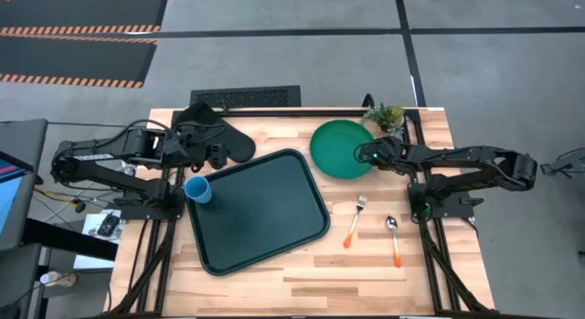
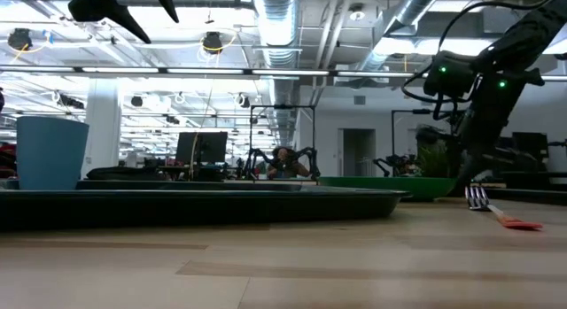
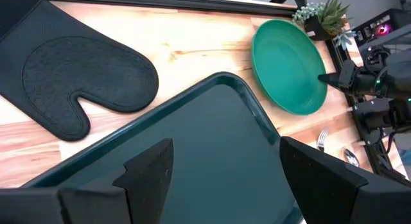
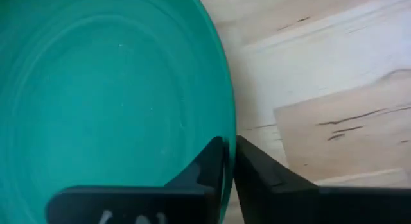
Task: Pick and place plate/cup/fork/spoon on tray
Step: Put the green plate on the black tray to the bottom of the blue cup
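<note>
The round green plate (image 1: 336, 147) lies on the table beyond the tray's far right corner. My right gripper (image 1: 364, 155) is shut on the plate's right rim; it also shows in the left wrist view (image 3: 331, 79). The dark tray (image 1: 260, 214) lies in the middle of the table. The light-blue cup (image 1: 198, 189) stands upright in the tray's far left corner. The fork (image 1: 355, 220) and the spoon (image 1: 393, 239), both with orange handles, lie on the table right of the tray. My left gripper (image 3: 225, 179) hangs open and empty above the tray's far left part. My right gripper pinches the plate's rim (image 4: 226, 131) on the plate's right side, one finger (image 4: 205, 166) over the plate's inside and the other outside it. The fingers come from the table's right side, pointing steeply down. Whether the plate is off the table at all, I cannot tell.
A black oven mitt (image 1: 215, 136) lies at the table's far left, behind the tray. A small potted plant (image 1: 386, 115) stands at the far edge, right of the plate. Bare wood lies along the near edge.
</note>
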Motion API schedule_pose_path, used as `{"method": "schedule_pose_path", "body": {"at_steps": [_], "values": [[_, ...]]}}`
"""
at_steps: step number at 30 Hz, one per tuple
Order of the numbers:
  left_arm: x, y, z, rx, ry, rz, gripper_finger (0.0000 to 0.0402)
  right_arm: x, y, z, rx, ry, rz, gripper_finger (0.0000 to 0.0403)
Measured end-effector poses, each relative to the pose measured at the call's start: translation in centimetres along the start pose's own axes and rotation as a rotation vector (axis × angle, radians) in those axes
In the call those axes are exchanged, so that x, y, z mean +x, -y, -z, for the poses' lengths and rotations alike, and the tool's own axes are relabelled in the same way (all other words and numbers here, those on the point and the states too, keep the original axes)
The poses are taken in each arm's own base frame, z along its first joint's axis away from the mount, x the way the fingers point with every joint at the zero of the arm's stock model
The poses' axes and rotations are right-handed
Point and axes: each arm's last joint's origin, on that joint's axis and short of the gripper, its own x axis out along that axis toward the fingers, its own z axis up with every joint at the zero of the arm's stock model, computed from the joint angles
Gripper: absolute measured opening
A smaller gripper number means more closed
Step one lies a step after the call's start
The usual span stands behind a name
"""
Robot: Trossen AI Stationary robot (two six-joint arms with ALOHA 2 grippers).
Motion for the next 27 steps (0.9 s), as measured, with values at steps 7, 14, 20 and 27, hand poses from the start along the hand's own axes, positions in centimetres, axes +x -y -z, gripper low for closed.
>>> {"method": "schedule_pose_path", "body": {"at_steps": [7,14,20,27], "values": [[0.0,0.0,0.0,0.002,0.000,0.000,0.0270,0.0,-0.3,-0.1,0.011,0.015,-0.024,0.0013],[0.0,0.0,0.0,0.004,0.001,0.000,0.0270,-0.5,-1.7,-0.7,0.087,0.069,-0.143,0.0006],[0.0,0.4,-0.1,0.008,0.016,0.041,0.0270,-3.0,-6.0,-2.1,-0.021,0.059,-0.383,0.0003],[0.0,0.6,-0.3,0.011,0.057,0.046,0.0270,-6.8,-10.8,-0.2,-0.351,-0.042,-0.596,0.0003]]}}
